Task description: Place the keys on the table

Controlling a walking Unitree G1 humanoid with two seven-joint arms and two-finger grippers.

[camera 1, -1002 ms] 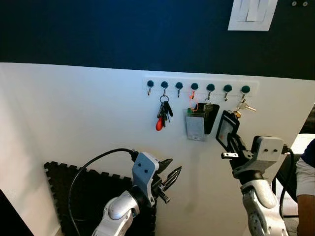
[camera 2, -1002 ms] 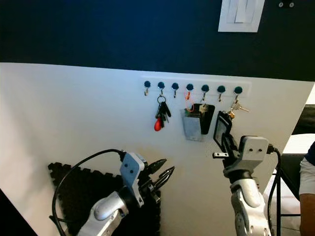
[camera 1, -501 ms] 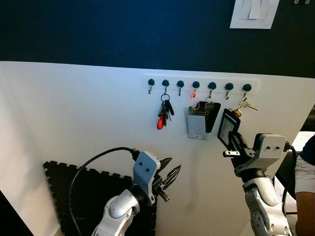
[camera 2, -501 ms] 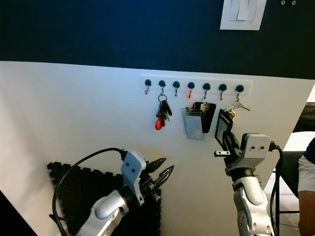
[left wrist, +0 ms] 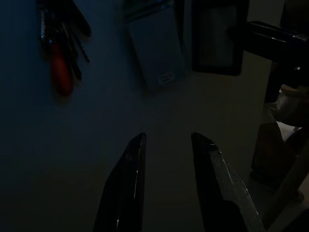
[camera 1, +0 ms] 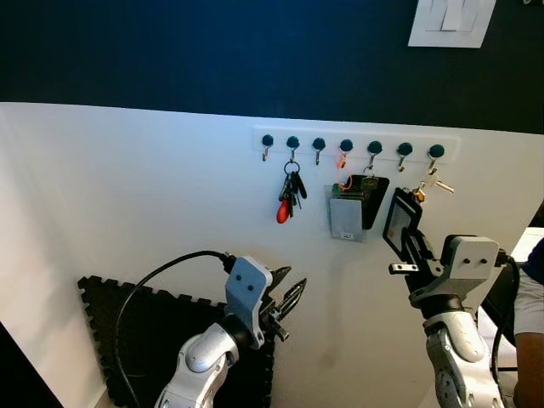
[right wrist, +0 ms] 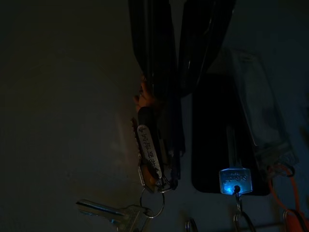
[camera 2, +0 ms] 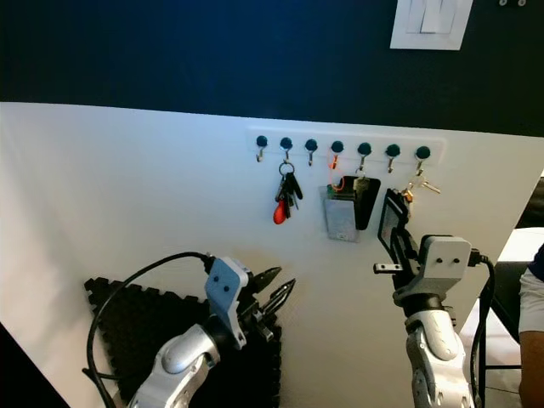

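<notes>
I see the keys point(camera 1: 289, 197), a dark bunch with a red fob, hanging from the 2nd hook of the rack point(camera 1: 357, 144). My left gripper point(camera 1: 292, 297) hovers below them, slightly parted; right gripper point(camera 1: 403, 229) looks closed on a black card holder.

A home entryway: a key rack point(camera 1: 353, 144) of round-knobbed hooks on a white and navy wall, hung keys point(camera 1: 289, 195), a light switch point(camera 1: 450, 21) above.

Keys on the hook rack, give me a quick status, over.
Right gripper raised at the rightmost hook's keys, fingers closed. Left gripper low, open, empty. Red-tagged key bunch and badge holder hang alongside. Nothing blocking.
</notes>
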